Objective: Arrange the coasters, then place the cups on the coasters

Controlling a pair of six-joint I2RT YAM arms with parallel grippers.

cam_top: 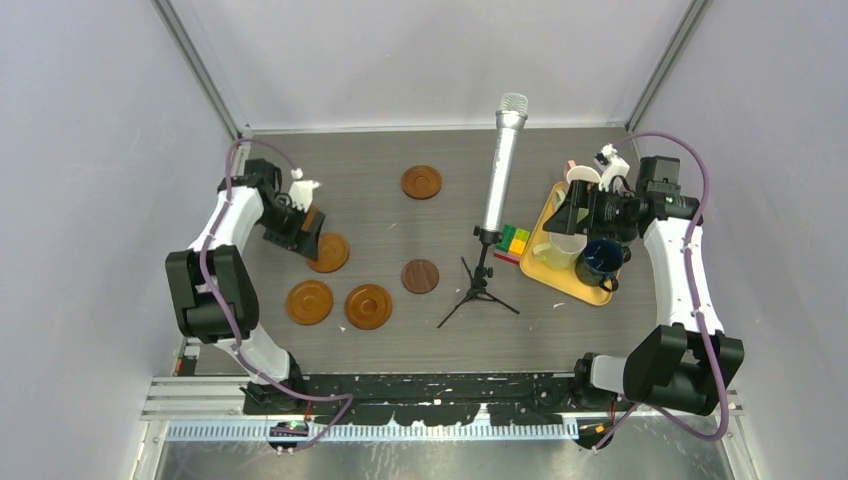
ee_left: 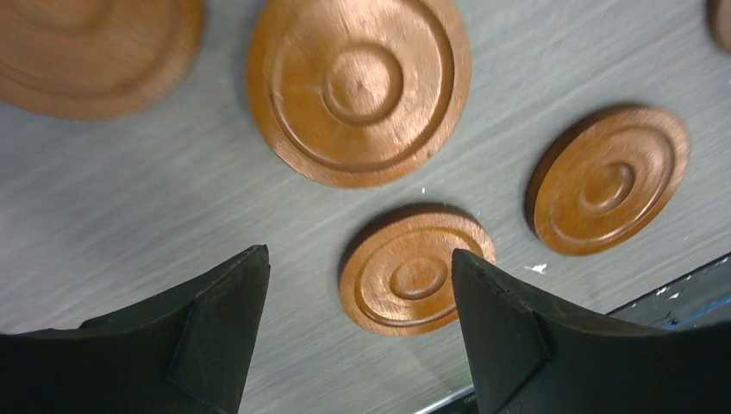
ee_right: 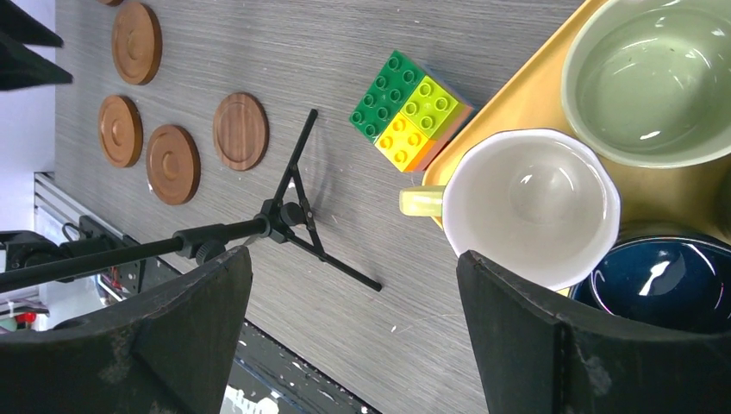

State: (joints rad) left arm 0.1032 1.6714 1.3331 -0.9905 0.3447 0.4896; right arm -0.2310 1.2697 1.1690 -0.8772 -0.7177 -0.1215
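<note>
We are mid-arranging: no cup sits on a coaster.
Our left claw (ee_left: 358,259) hangs open, empty, over coasters (cam_top: 368,306) scattered on the bench's (cam_top: 380,225) left; our right claw (ee_right: 353,257) gapes above the cups (ee_right: 530,194), crowded on the yellow tray (ee_right: 517,99) at right.

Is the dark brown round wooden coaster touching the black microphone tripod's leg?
Apart. The right wrist view shows bare grey table between the dark brown round wooden coaster and the nearest leg of the black microphone tripod; the top view agrees.
</note>
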